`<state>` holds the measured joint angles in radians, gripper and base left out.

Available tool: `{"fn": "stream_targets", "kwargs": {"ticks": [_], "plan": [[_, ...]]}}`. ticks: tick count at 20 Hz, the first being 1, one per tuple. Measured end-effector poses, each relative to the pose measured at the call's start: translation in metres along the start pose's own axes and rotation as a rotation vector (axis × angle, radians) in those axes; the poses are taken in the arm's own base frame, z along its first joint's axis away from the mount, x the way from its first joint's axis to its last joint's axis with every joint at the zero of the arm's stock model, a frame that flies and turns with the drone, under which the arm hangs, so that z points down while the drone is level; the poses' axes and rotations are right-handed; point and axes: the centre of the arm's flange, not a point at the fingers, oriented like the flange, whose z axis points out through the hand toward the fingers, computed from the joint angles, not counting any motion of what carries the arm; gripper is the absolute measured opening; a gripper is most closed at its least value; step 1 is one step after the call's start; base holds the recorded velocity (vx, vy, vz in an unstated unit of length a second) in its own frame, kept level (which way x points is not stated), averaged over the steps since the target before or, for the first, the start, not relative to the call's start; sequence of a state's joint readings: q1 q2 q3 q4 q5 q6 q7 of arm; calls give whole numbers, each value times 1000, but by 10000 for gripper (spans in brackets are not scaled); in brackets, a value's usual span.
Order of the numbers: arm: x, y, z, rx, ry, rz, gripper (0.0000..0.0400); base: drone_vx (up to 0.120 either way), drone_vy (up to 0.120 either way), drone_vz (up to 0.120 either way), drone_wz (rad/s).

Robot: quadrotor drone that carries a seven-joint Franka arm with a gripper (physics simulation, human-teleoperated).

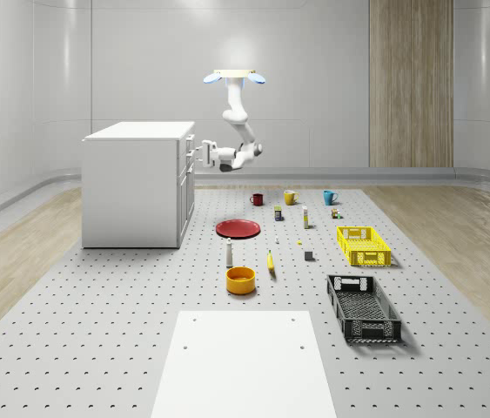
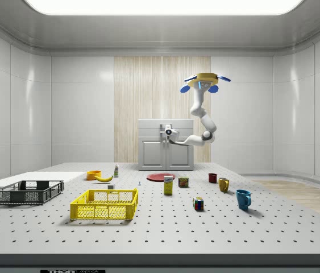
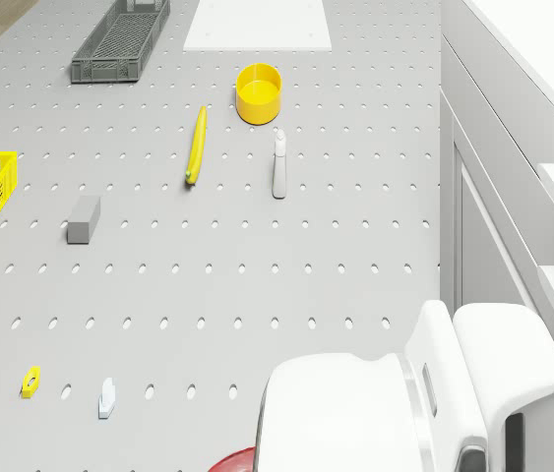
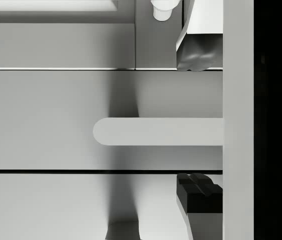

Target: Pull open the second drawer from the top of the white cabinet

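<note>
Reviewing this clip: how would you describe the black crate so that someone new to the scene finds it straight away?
Start at the white cabinet and come forward across the perforated floor, past the red plate, to the whole-scene view's right. There lies the black crate, long and empty, nearer the camera than the yellow crate. It is the only dark mesh container.

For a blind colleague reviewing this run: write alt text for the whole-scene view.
A drone hovers beside a white cabinet, its arm reaching down so the end effector meets the upper drawer fronts. On the pegboard floor lie a red plate, mugs and two crates.
</note>
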<state>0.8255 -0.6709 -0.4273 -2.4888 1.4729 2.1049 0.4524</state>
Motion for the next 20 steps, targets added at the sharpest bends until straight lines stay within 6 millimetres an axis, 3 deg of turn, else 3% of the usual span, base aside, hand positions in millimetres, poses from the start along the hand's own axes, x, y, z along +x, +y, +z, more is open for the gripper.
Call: {"fn": "stream_targets", "kwargs": {"ticks": [20], "plan": [[9,-8,35,0,-1,0,300,0,0,0,0]]}}
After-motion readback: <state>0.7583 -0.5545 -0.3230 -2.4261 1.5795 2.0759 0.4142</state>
